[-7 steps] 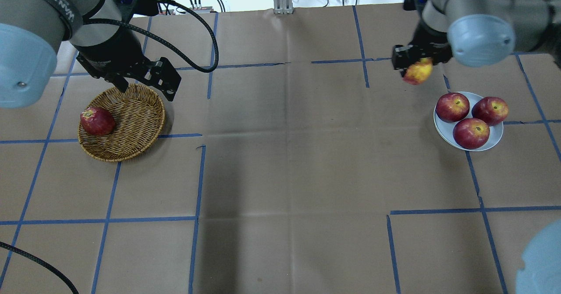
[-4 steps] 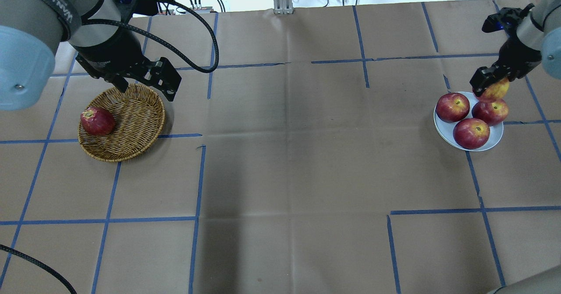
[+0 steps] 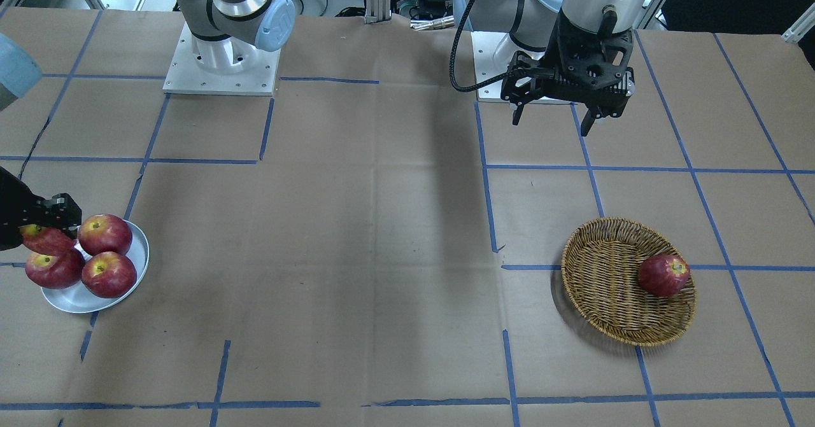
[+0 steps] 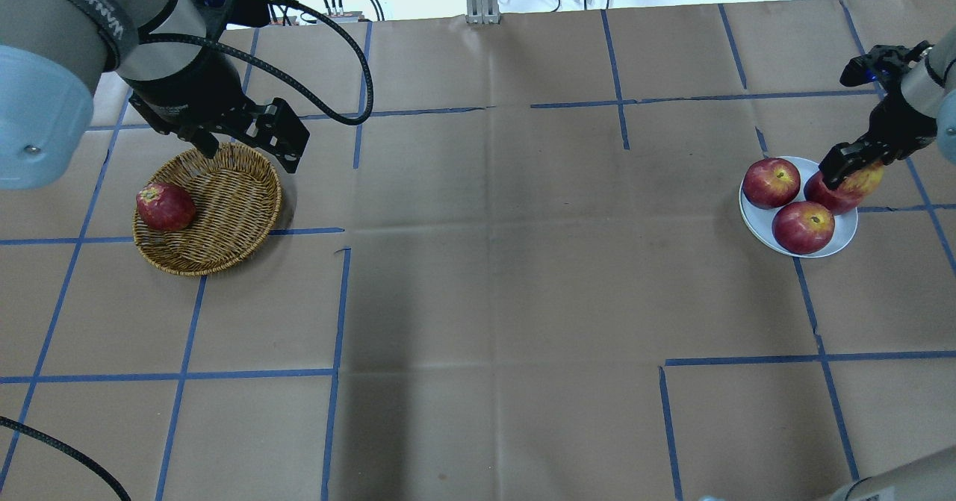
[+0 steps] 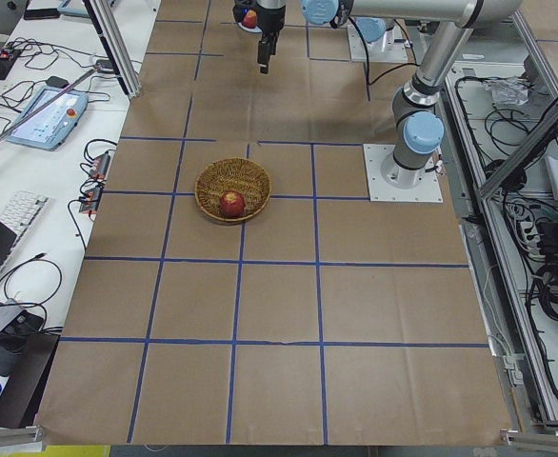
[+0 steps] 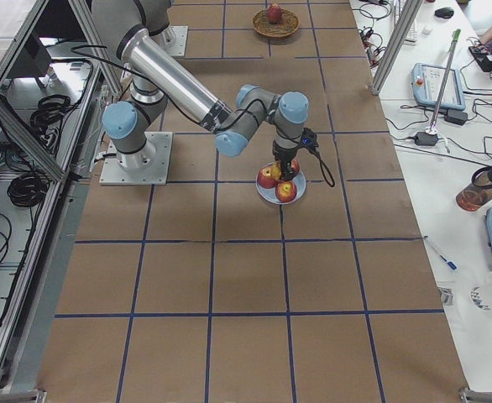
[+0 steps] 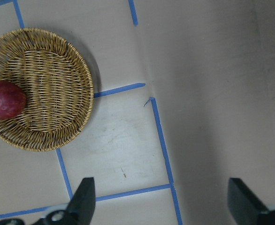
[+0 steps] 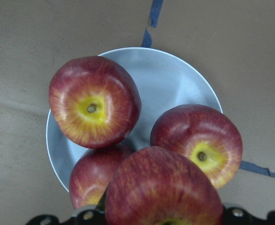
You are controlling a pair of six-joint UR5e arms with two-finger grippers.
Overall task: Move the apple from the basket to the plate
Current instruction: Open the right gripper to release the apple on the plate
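My right gripper [image 4: 851, 166] is shut on the lighter, streaky apple [image 4: 866, 180] and holds it over the right side of the pale plate [image 4: 749, 213], just above one of the three darker apples lying there. In the right wrist view the held apple [image 8: 163, 192] fills the bottom, with the plate [image 8: 161, 79] below it. I cannot tell whether it touches the apple beneath. In the front view it [image 3: 44, 239] is at the left edge. My left gripper [image 4: 246, 150] is open and empty, behind the wicker basket [image 4: 224, 202].
One dark red apple [image 4: 165, 207] lies at the left side of the basket, also seen in the left wrist view [image 7: 5, 99]. Three dark apples [image 8: 94, 101] crowd the plate. Brown paper with blue tape lines covers the table.
My right gripper has carried the apple to the right and down, from left of and behind the plate to low over the plate's right side. The left arm has not moved.
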